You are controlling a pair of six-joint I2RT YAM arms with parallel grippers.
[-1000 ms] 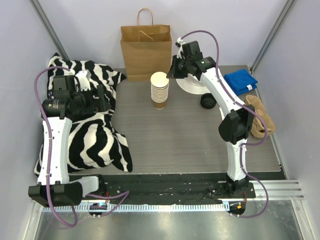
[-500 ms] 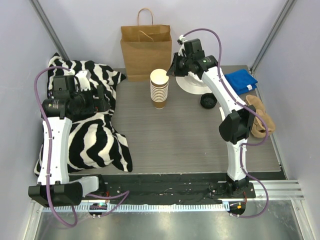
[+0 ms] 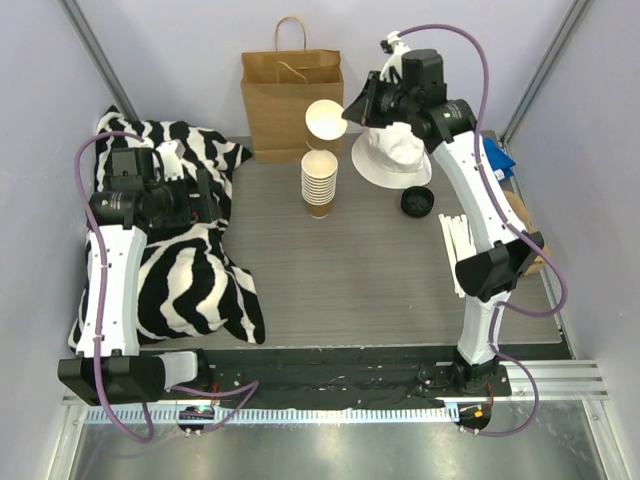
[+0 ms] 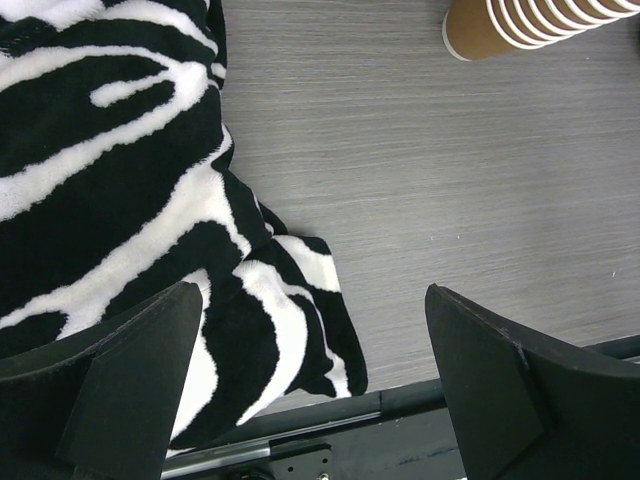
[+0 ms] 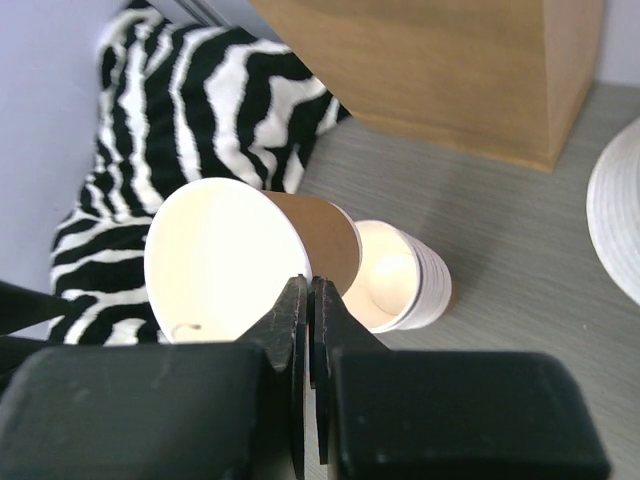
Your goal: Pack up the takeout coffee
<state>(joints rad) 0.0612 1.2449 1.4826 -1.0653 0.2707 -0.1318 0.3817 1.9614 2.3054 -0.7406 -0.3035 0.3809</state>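
In front of the paper bag (image 3: pixel 292 100), your right gripper (image 3: pixel 350 108) holds a single paper cup (image 3: pixel 326 120) in the air above the stack of cups (image 3: pixel 320 180). The cup is tilted, with its open cream mouth facing toward the gripper. It carries no lid. A black lid (image 3: pixel 417 203) lies on the grey table (image 3: pixel 340 290), near the white hat (image 3: pixel 393 158) and well apart from the cup.

The right wrist view shows you the grip. There the right gripper (image 5: pixel 307 300) has its fingers (image 5: pixel 290 315) almost together, pinching the cup (image 5: pixel 322 238) at its rim, one finger inside and one outside. The stack (image 5: pixel 405 290) sits just behind and below, and the bag (image 5: pixel 450 70) stands beyond it.

The left wrist view gives what the overhead view does not. Your left gripper (image 4: pixel 315 380) has its jaws wide apart with nothing between them, over the edge of the zebra blanket (image 4: pixel 90 150) and bare tabletop. The foot of the stack (image 4: pixel 530 20) shows at the top right of that view. From overhead, the left gripper (image 3: pixel 205 195) stays far from the cup.
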